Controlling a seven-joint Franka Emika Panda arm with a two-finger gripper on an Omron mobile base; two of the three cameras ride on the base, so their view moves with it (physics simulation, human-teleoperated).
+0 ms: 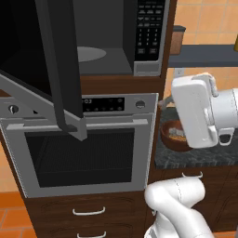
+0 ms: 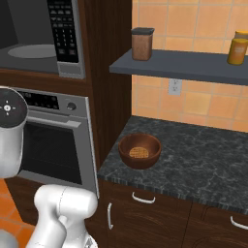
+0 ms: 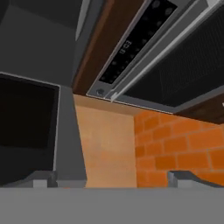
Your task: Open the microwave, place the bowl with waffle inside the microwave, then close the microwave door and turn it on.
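The microwave [image 1: 107, 42] stands open, its round turntable [image 1: 88, 53] bare and the keypad [image 1: 149, 28] to the right of the cavity. The microwave door [image 1: 23, 42] is swung out to the left, above the oven front. On the dark counter sits the bowl with waffle [image 2: 139, 151]; in the left base view the arm's white hand [image 1: 195, 111] covers only the right part of the bowl [image 1: 171, 135]. In the hand view my gripper [image 3: 111, 181] is open, with nothing between its fingertips [image 3: 41, 179]. It looks sideways past the door's glass [image 3: 26, 113] and the oven's control panel.
A silver wall oven [image 1: 79, 148] fills the cabinet under the microwave. The granite counter [image 2: 203, 160] runs right of it. A shelf [image 2: 184, 65] above carries a brown jar [image 2: 142, 43] and a yellow jar [image 2: 237, 48]. Drawers [image 1: 88, 211] sit below the oven.
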